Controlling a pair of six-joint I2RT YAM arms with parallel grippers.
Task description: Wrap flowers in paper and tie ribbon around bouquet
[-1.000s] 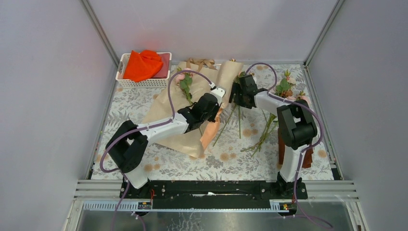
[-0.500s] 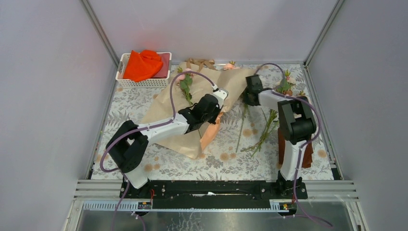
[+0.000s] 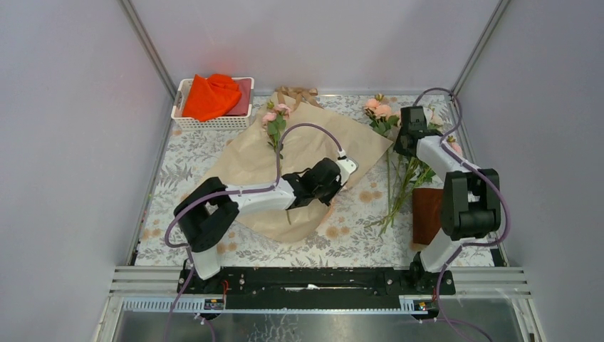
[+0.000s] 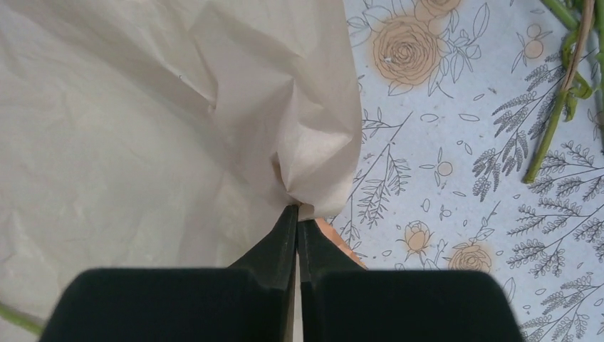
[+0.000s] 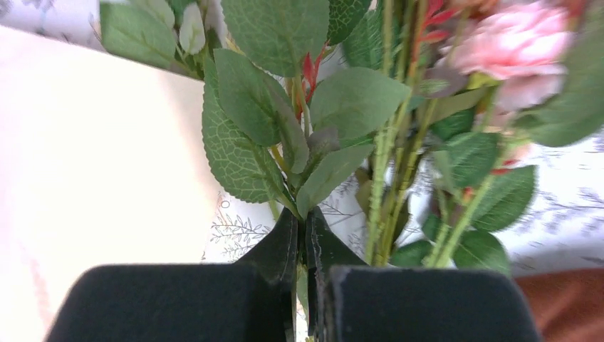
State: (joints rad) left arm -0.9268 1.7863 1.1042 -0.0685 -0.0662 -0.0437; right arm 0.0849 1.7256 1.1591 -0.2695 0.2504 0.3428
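Note:
The peach paper [image 3: 299, 160] lies spread on the patterned mat, with one flower [image 3: 274, 125] on its far left part. My left gripper [image 3: 347, 169] is shut on the paper's right edge; in the left wrist view the jaws [image 4: 298, 214] pinch a puckered corner of the paper [image 4: 142, 128]. The other flowers [image 3: 384, 114] lie to the right of the paper, stems pointing toward me. My right gripper [image 3: 403, 142] is among them, shut on a green stem [image 5: 303, 224] below the leaves and pink blooms [image 5: 335, 107]. The tan ribbon [image 3: 295, 92] lies behind the paper.
A white basket [image 3: 186, 121] with a bright orange-red cloth [image 3: 211, 96] stands at the back left. A brown cloth [image 3: 427, 214] lies by the right arm. Loose stems [image 4: 563, 92] lie right of the paper's edge. Walls close in the mat.
My left gripper drew the paper's edge right and toward me, laying the sheet flatter. My right gripper swung right to the loose flowers and shut on a stem.

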